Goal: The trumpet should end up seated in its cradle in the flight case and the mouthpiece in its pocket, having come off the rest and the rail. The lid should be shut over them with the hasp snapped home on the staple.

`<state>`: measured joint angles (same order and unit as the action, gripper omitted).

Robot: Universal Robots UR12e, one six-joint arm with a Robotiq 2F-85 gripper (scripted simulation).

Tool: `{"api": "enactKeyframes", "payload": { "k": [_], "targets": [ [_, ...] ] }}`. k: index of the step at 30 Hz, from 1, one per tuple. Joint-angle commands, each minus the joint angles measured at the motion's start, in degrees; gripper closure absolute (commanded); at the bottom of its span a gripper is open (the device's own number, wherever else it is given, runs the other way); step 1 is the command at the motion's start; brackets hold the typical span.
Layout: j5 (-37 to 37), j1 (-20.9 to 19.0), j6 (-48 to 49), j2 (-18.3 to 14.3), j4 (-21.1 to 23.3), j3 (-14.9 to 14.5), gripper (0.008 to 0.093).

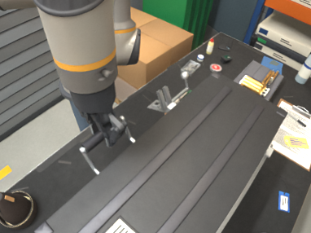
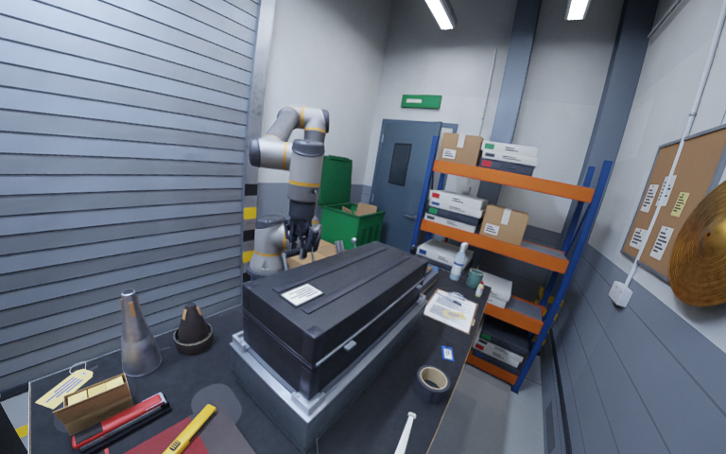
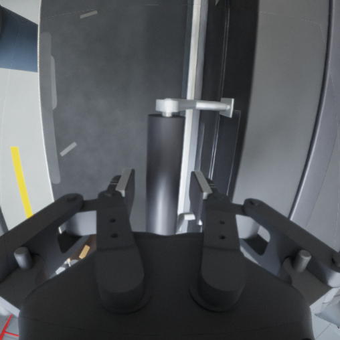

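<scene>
The lid handle [image 1: 94, 141] [image 3: 164, 167], a dark cylindrical bar on two silver brackets, sticks out from the long edge of the flight case lid [image 1: 191, 163] [image 2: 342, 278]. My gripper [image 1: 109, 134] [image 3: 163, 180] [image 2: 302, 241] is open and holds nothing. It sits around the bar, at the end nearer the robot base. The lid lies shut on the case. The trumpet lies on the grey rest beyond the case's far end; the mouthpiece is hidden from view. A forked metal fitting of the lid shows beside the case. The hasp and staple cannot be made out.
Cardboard boxes [image 1: 158, 45] stand behind the table. A red button [image 1: 215, 67] and a clipboard [image 1: 294, 136] lie at the table's far end. Two mutes [image 2: 139, 332] and tools sit at the near end.
</scene>
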<state>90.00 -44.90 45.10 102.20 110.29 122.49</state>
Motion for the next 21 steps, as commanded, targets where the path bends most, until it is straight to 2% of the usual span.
{"api": "enactKeyframes", "payload": {
  "k": [1, 11, 21],
  "targets": [
    [0.0, 0.0, 0.0, 0.0, 0.0, -0.1, 0.0534],
    [0.0, 0.0, 0.0, 0.0, 0.0, -0.1, 0.0539],
    [0.0, 0.0, 0.0, 0.0, 0.0, -0.1, 0.0739]
  ]
}}
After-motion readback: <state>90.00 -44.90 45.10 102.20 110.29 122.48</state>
